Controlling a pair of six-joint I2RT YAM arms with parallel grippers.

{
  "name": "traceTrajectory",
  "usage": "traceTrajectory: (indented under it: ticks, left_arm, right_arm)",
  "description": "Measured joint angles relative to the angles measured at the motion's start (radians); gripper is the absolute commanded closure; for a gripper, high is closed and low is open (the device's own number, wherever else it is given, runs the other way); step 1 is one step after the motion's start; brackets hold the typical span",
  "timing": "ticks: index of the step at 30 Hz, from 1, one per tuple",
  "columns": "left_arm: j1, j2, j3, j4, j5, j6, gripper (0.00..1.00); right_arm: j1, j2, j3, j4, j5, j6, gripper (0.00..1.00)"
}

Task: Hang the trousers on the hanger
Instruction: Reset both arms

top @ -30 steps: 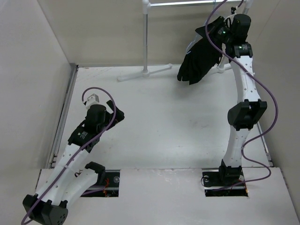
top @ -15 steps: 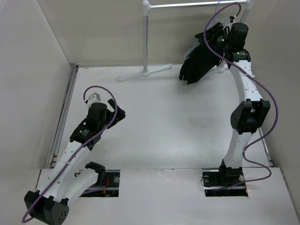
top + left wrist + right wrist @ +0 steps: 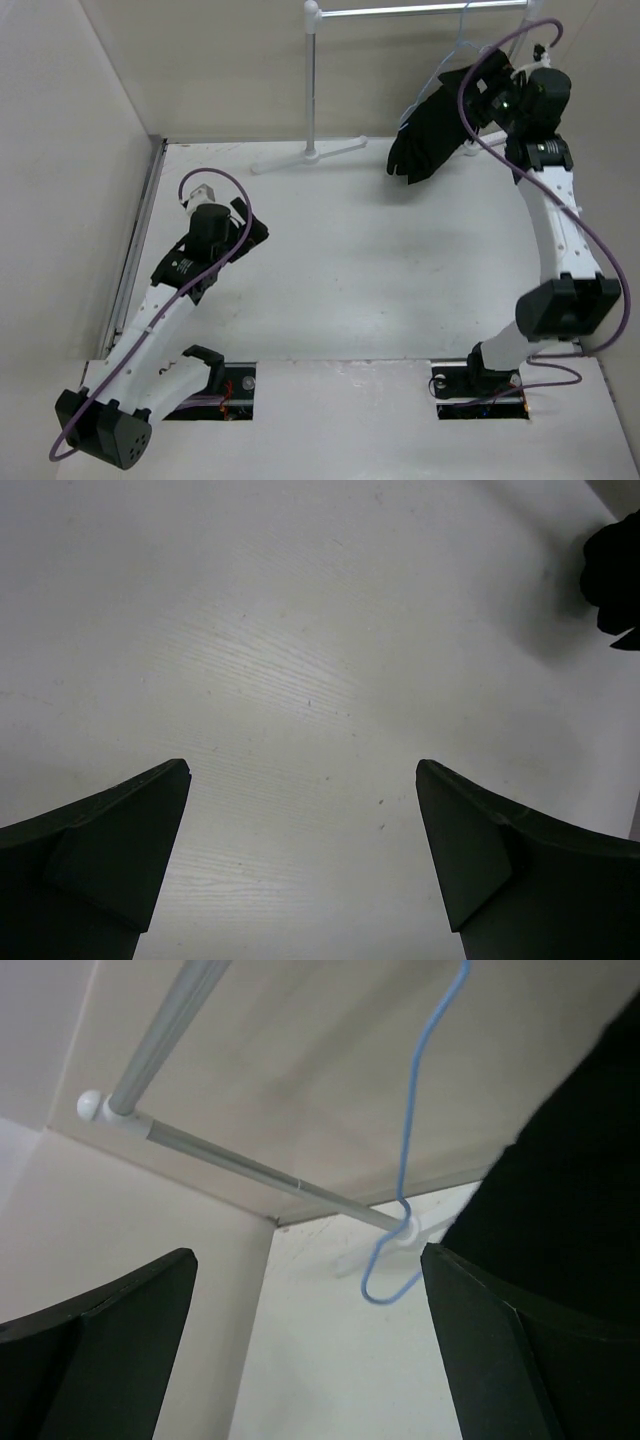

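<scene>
Over the far right corner of the worktop (image 3: pixel 350 260), the large black fabric trousers (image 3: pixel 430 135) hang bunched, clear of the surface, below the metal rail of the white garment rack (image 3: pixel 313 80). The thin pale blue wire hanger (image 3: pixel 406 1150) is hooked on that rail. The cloth hides its lower bar, so that the trousers are draped over it is a judgement only.

Right gripper (image 3: pixel 308 1255): raised to rail height just beside the trousers, fingers spread wide, nothing between them. Black cloth fills the right side of the right wrist view, and I cannot tell whether it touches the finger. With the jaws this far open, the weight is likely on the hanger, not the arm.

Left gripper (image 3: pixel 302 780): equally wide open, empty, held low over bare worktop near the left edge. It is probably parked well apart so the rack side stays free.

Judgement: placement looks nearly done.
</scene>
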State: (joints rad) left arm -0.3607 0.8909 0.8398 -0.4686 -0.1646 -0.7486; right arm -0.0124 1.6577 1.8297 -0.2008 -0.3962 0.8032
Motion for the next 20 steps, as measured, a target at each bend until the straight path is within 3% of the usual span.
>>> traceTrajectory:
  ticks: [8, 13, 16, 20]
  left_arm:
    - [-0.053, 0.087, 0.094, 0.000, -0.032, 0.015, 0.00]
    - [-0.137, 0.128, 0.082, -0.002, -0.054, 0.021, 0.00]
    - [-0.177, 0.140, 0.050, 0.000, -0.064, 0.024, 0.00]
    - [-0.215, 0.185, 0.034, -0.004, -0.077, 0.027, 0.00]
  right_arm:
    - [0.008, -0.528, -0.703, 0.027, 0.367, -0.008, 0.00]
    - [0.028, -0.781, -1.101, -0.074, 0.523, 0.021, 0.00]
    - [0.029, -0.933, -1.258, -0.194, 0.571, 0.032, 0.00]
    - [0.026, -1.065, -1.313, -0.286, 0.601, 0.032, 0.00]
